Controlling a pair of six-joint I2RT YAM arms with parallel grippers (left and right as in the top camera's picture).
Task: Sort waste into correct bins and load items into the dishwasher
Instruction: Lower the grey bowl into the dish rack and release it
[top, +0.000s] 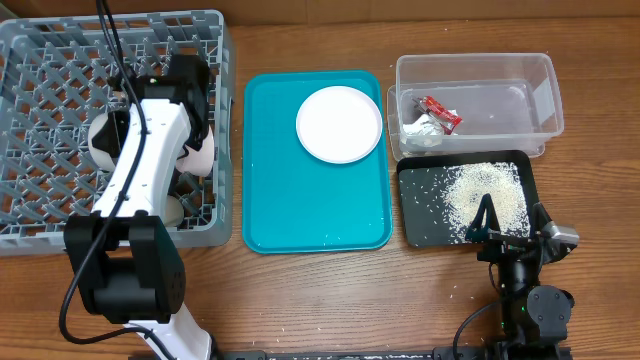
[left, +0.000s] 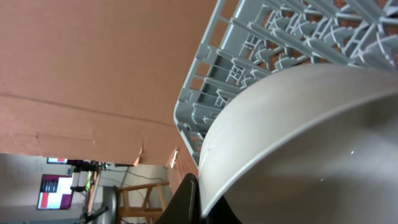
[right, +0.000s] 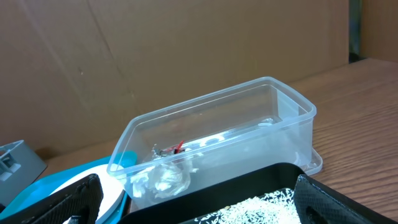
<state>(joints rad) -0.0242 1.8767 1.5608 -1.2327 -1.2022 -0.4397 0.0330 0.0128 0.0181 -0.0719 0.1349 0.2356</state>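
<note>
My left gripper (left: 202, 208) is over the grey dish rack (top: 40, 60) and is shut on the rim of a pale bowl (left: 311, 143). From overhead my own arm hides most of the gripper (top: 190, 110), and pale dishes (top: 202, 157) show on either side of the arm inside the rack. The round white plate (top: 340, 123) lies on the teal tray (top: 290, 215). The clear tub (top: 540, 95) holds the red wrapper (top: 441, 111) and the crumpled paper (top: 424, 131). Rice (top: 485, 193) lies in the black tray (top: 420, 225). My right gripper (top: 490, 225) is open and empty at the black tray's near edge, also in the right wrist view (right: 199, 214).
No rice grains lie on the teal tray's near part or on the wood near the black tray. A cardboard wall stands behind the table. The tub (right: 211, 124) and black tray (right: 249, 180) stand close together at the right.
</note>
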